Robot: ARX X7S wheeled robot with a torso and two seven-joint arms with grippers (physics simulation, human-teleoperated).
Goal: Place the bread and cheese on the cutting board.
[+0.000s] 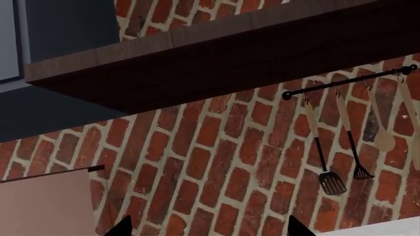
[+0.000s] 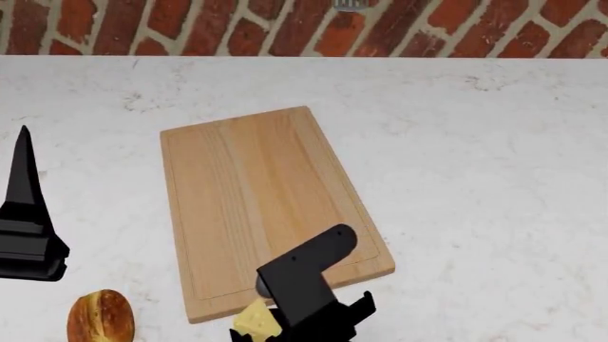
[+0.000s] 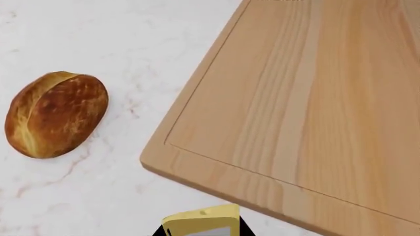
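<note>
The cutting board [image 2: 256,199], a light wooden rectangle, lies on the white counter; its near corner shows in the right wrist view [image 3: 315,108]. The bread [image 2: 100,315], a golden-brown roll, lies on the counter left of the board's near end and shows in the right wrist view [image 3: 56,113]. My right gripper [image 2: 280,324] is shut on the cheese [image 2: 255,318], a pale yellow wedge, just off the board's near edge; the cheese sits between the jaws in the right wrist view [image 3: 200,217]. My left gripper [image 2: 24,185] is raised at the far left, open and empty, its fingertips [image 1: 121,228] wide apart.
A red brick wall [image 2: 285,25] runs behind the white marble counter [image 2: 494,157]. The left wrist view shows a dark wooden shelf [image 1: 217,54] and a black rail with hanging utensils [image 1: 341,147] on that wall.
</note>
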